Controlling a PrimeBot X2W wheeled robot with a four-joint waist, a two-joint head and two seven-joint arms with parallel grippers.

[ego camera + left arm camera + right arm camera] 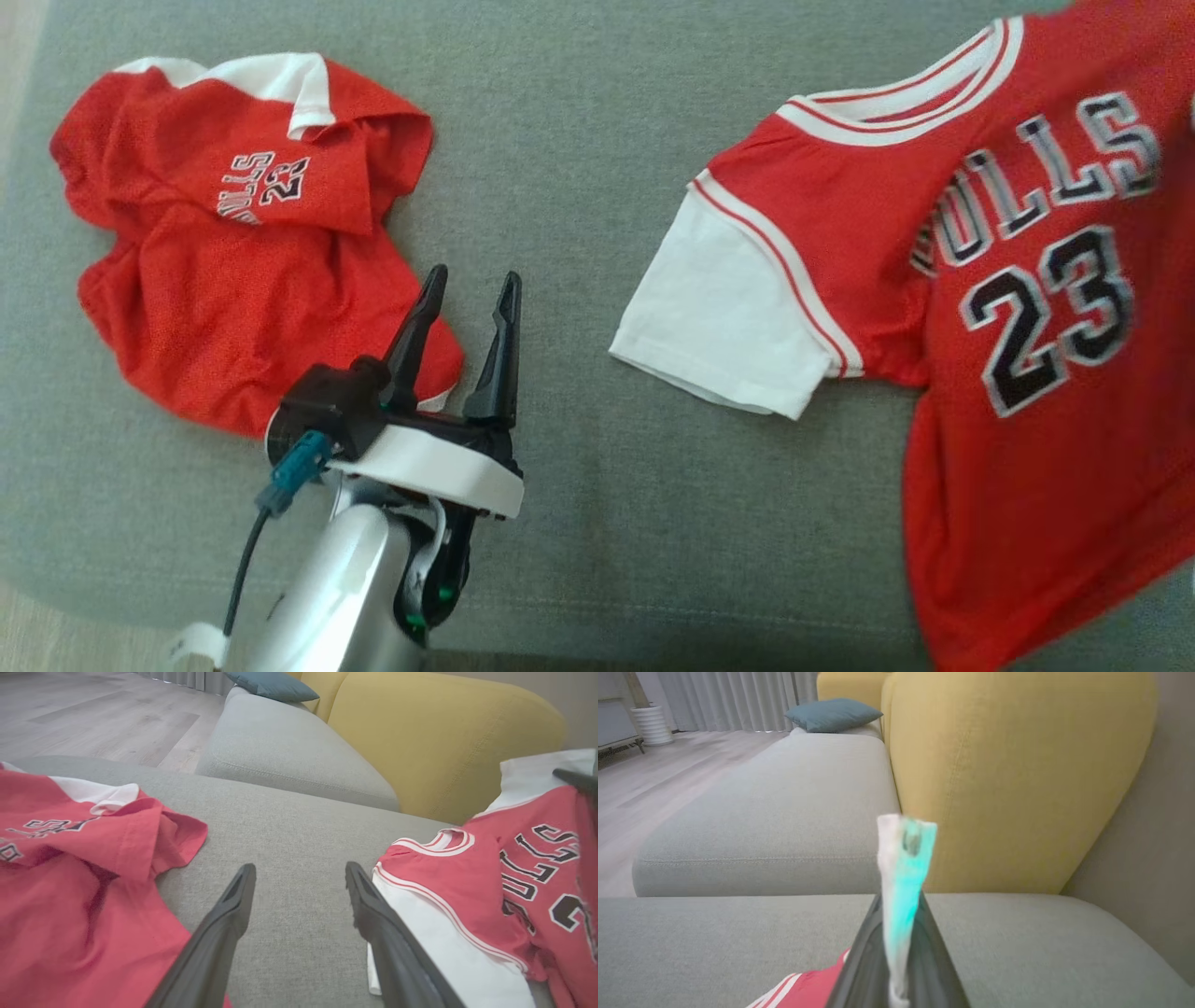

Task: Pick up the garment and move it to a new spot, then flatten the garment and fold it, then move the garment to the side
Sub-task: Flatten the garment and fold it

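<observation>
R gripper (900, 905) pinches jersey (1027, 233) sleeve (903, 858); L gripper (471, 280) agape beside it.

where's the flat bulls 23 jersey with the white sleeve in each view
Head view: flat jersey lies across the right side, white sleeve pointing left.
Left wrist view: flat jersey at right, sleeve nearest.
Right wrist view: its red, white-striped edge at the bottom, left of the shut fingers, which pinch white cloth.
Shared landmark: grey seat cushion under it; wrist views also share the yellow backrest.
</observation>
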